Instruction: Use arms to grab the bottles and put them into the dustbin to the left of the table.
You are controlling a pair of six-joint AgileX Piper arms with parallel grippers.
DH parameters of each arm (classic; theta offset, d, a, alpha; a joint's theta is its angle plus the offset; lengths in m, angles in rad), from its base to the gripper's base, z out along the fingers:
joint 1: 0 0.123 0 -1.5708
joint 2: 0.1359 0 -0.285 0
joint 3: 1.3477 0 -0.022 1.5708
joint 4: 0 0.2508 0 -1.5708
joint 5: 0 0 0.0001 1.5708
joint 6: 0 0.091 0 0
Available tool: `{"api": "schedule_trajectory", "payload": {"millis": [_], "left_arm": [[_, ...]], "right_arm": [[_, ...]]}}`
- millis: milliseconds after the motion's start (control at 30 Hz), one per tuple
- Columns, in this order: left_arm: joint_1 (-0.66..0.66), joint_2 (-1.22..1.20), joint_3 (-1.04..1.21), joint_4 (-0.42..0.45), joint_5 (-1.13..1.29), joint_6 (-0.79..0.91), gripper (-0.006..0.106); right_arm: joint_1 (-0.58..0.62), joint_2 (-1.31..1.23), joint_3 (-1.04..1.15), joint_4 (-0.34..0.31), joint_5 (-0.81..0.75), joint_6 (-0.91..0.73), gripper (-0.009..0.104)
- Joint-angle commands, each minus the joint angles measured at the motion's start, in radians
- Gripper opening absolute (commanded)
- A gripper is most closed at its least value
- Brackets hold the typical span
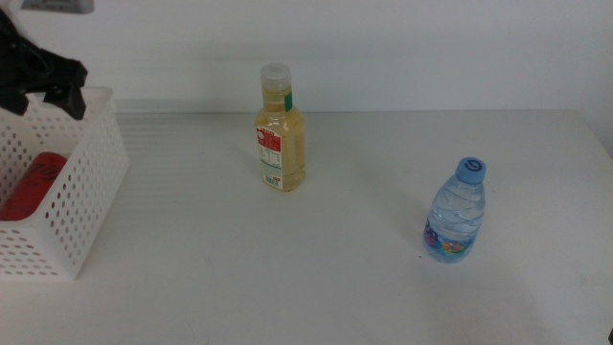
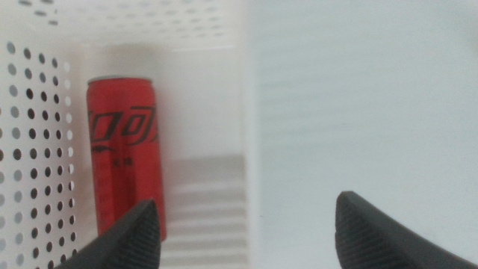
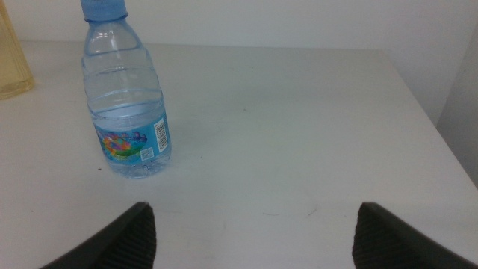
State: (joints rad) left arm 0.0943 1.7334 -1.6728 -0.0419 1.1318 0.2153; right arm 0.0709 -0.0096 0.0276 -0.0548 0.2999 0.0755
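Red aluminium soda can (image 2: 123,153), lying in the white perforated plastic basket (image 2: 33,142), left part of the left wrist frame: large dark stylised lettering runs along its side; the word cannot be made out.
Small clear plastic water bottle with blue cap (image 3: 127,97), upper left of the right wrist frame: blue label with colourful cartoon print, a barcode and a small square code; no words legible.
Clear bottle of yellow liquid with pale cap (image 1: 280,132), upper centre of the middle frame: red, white and green label; print too small to read.
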Motion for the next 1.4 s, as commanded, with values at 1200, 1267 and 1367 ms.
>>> {"api": "schedule_trajectory", "payload": {"millis": [1200,1267,1367], "left_arm": [[-0.511,-0.712,1.086,0.034,-1.18,-0.165,0.074],[-0.511,-0.712,1.143,0.035,-1.278,-0.176,0.077],[-0.511,-0.711,1.238,0.036,-1.458,-0.18,0.084]], "right_arm": [[-0.005,-0.027,-0.007,-0.007,-0.069,-0.01,0.086],[-0.005,-0.027,-0.007,-0.007,-0.069,-0.01,0.086],[-0.005,-0.027,-0.007,-0.007,-0.069,-0.01,0.086]]}}
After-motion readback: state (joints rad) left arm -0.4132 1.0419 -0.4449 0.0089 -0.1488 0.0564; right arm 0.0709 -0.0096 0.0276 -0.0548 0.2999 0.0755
